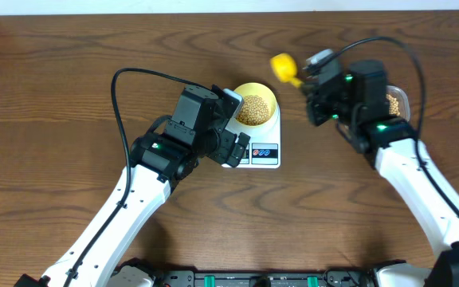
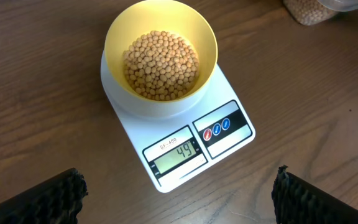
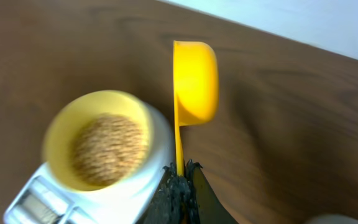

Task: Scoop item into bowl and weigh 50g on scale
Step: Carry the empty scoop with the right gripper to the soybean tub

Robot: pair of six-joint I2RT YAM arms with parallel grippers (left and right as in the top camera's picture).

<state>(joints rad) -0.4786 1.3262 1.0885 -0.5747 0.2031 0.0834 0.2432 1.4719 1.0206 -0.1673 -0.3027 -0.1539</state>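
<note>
The pale yellow bowl [image 2: 114, 31] stands on the white scale [image 2: 232, 90] and holds a heap of tan beans [image 2: 160, 65]. The scale's display [image 2: 178, 152] reads 49. My left gripper [image 2: 179, 199] hangs open over the table just in front of the scale, its fingers [image 2: 48, 199] wide apart and empty. In the overhead view it [image 1: 231, 131] covers the scale's [image 1: 268, 153] left front. My right gripper [image 3: 180, 171] is shut on the handle of a yellow scoop [image 3: 194, 81], held in the air right of the bowl [image 3: 55, 143]. The scoop [image 1: 284, 68] lies on its side.
A clear tub of beans [image 1: 395, 102] stands at the right behind my right arm, and its corner [image 2: 306, 9] shows at the top of the left wrist view. The table's pale far edge [image 3: 303, 25] lies beyond the scoop.
</note>
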